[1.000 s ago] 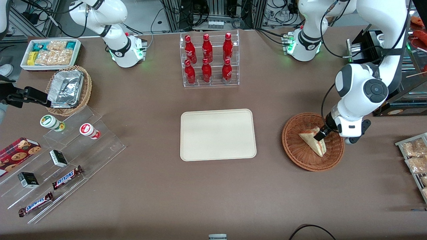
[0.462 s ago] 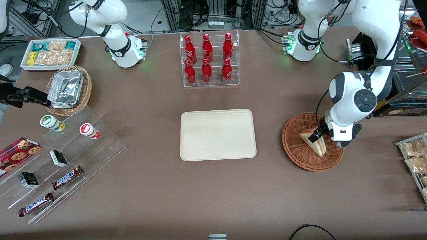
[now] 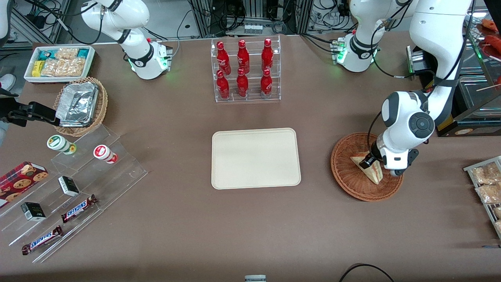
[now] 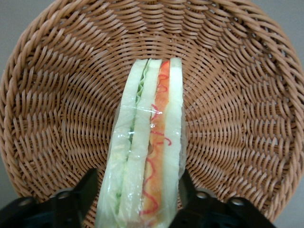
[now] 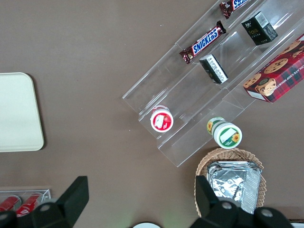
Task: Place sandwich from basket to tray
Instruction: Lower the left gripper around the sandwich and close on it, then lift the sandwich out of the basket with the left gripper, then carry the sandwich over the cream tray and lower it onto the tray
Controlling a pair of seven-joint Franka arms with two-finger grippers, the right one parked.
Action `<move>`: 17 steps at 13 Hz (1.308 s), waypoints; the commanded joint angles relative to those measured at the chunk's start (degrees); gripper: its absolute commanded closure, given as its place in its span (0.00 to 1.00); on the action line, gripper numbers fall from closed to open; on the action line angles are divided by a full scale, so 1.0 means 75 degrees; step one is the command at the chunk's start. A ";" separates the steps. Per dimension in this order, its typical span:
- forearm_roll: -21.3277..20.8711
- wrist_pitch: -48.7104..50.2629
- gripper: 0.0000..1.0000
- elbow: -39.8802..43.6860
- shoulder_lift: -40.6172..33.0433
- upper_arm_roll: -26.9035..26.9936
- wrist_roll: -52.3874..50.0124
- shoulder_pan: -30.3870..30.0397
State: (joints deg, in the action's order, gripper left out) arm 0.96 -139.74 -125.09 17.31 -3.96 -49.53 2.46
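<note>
Table (image 3: 195,235) holds the tray (image 3: 256,158) mid-way, bare, and the basket (image 3: 348,176) well apart from it toward the working arm's end. Left arm is down over the basket. Sandwich (image 3: 372,172) lies in the basket on the weave, wrapped in clear film, filling edge up toward the wrist camera.

Claw (image 4: 137,199) straddles the sandwich's wide end, one finger at each bread face, jaws spread about to the sandwich's thickness; looks touching or just beside the wrap, not clearly squeezing yet.

Step in hand, as I judge it: closing for the grasp. To do it well: keep the fingers (image 4: 76,199) flat on the bread faces, close gently so soft bread doesn't crush and film doesn't slip, then lift straight up clear of the basket rim before going sideways to the tray.
</note>
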 commanded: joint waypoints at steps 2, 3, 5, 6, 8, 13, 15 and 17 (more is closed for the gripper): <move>-0.0058 0.0476 1.00 0.0423 -0.0162 0.0036 0.0098 0.0036; -0.0058 0.1199 1.00 0.0855 -0.0209 0.0036 0.0146 0.0036; -0.0023 0.2966 1.00 0.2094 -0.0128 -0.0010 0.0519 0.0106; -0.0011 0.3381 1.00 0.2554 -0.0035 -0.0103 0.0649 0.0268; 0.0001 0.3491 1.00 0.2979 0.0083 -0.0128 0.0674 0.0736; 0.0059 0.3596 1.00 0.3799 0.0819 -0.0139 0.0967 0.1990; 0.0071 0.3573 1.00 0.4150 0.1218 -0.0139 0.0815 0.2552; 0.0083 0.3596 1.00 0.4874 0.1837 -0.0139 0.0162 0.3114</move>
State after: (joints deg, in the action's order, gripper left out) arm 1.13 -114.68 -95.79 25.87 -5.87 -45.08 22.04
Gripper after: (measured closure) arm 0.828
